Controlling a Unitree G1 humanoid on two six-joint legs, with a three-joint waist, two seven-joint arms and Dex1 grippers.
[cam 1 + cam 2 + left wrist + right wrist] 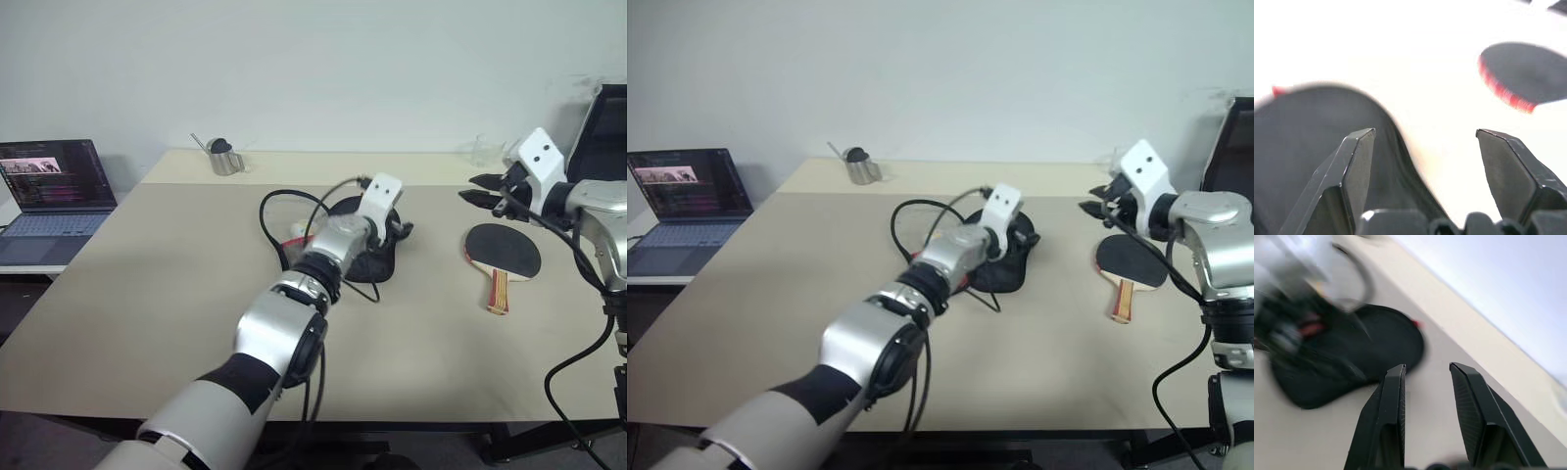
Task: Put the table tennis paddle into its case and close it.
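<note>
Near the middle of the head views, on the beige table [147, 294], lies the case [1004, 262], mostly hidden behind the left arm's wrist; just a dark rounded pouch with a hint of red at its near edge. Impossible to tell whether its zip stands open, or what, if anything, sits inside. Over it hovers the left gripper [1422, 142], fingers [1354, 166] spread wide with nothing between them, the pouch's black fabric blurred under one finger in the left wrist view. At right centre of the frame, flat on the table and well apart from the case, rests the table tennis paddle [503, 251]: round black face, short handle striped red and tan pointing toward the table's near edge; outside the case. Just above it in the frame hangs the right gripper [1427, 369], fingers [1393, 396] parted by a narrow gap, holding nothing, aimed across toward the case. At the upper left of the table, a small metal cup [224, 157] with something dark in it, too small to identify. At the far left edge, an open laptop [49, 201], partly cut off. At the upper right, a clear object near the table's back edge, hard to make out.
</note>
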